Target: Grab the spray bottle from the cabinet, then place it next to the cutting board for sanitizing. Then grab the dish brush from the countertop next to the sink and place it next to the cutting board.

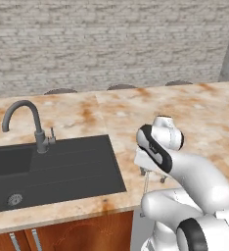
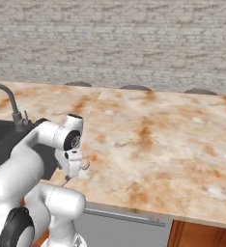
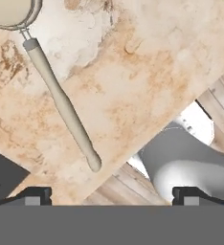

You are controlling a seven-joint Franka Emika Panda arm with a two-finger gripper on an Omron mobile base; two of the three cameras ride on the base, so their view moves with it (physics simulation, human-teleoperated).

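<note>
White arm folded low, wrist bent downward, claw pointing down, jaws spread wide, holding nothing

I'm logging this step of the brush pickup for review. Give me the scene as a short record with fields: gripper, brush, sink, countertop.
gripper: open, empty, above the counter's front edge, fingertips wide apart
dish brush: lies flat on the countertop, pale handle slanting, round head at the hand view's top left corner; not touched
sink: dark basin with curved faucet, left of the arm
countertop: beige marble slab with orange blotches
brush vs sink: on the counter just right of the basin, near the front edge
</note>
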